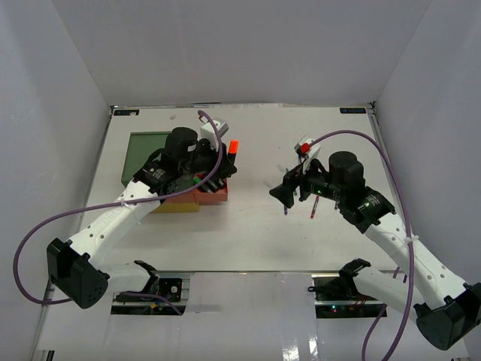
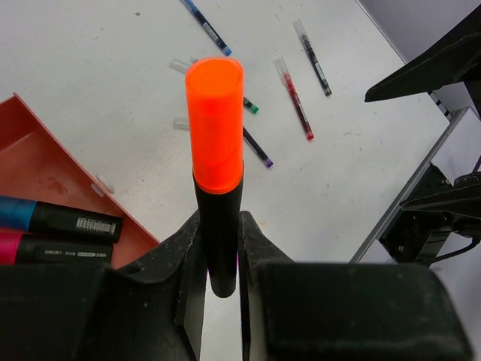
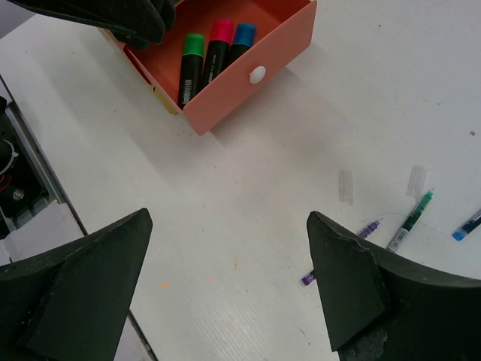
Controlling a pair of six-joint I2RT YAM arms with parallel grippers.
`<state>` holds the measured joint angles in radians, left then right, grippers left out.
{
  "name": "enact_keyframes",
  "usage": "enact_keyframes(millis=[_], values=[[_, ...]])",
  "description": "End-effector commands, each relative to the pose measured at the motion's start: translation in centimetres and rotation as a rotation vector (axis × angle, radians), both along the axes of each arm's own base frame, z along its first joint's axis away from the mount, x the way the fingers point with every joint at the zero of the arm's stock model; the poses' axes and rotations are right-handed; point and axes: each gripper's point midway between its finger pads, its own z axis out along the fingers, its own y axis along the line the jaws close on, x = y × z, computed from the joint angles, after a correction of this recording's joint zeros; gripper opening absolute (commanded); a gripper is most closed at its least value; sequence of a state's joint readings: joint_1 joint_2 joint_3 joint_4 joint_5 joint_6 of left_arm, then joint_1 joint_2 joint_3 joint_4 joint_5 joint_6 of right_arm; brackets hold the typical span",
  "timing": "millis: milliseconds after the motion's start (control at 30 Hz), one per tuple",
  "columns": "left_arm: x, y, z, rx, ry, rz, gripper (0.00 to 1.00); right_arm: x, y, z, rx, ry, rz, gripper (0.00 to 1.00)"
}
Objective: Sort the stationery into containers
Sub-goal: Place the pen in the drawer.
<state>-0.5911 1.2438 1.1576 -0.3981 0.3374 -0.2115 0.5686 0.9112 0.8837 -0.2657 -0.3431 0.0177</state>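
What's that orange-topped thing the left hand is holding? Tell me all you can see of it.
A stubby marker: black plastic barrel, bright orange cap on. The left hand pinches its barrel between two black fingers, cap end pointing outward. It hangs over the white table, beside the open orange drawer, touching nothing else.

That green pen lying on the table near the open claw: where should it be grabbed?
Probably mid-barrel on the green pen, coming straight down from above, jaws across its thin shaft. It lies flat on the table, slanted, with bare space along both long sides, so a side approach would find nothing to pinch.
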Motion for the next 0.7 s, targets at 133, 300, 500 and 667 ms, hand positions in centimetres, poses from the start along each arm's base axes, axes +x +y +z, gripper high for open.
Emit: enact_keyframes(millis=[133,300,500,667], values=[[-0.4,0.9,0.5,0.016,-0.014,0.009,0.0,0.2,0.2,1.0,0.032,-0.06,0.014,0.9],[-2.6,-0.1,1.3,-0.033,-0.164,-0.182,0.0,-0.3,0.1,0.9,0.037,-0.105,0.041,0.9],[-5.0,-0.7,3.4,-0.092,-0.27,-0.328,0.0,-0.8,0.1,1.3,0.041,-0.142,0.068,0.9],[-5.4,-0.9,3.9,-0.108,-0.272,-0.356,0.0,-1.2,0.1,1.2,0.051,-0.147,0.082,0.9]])
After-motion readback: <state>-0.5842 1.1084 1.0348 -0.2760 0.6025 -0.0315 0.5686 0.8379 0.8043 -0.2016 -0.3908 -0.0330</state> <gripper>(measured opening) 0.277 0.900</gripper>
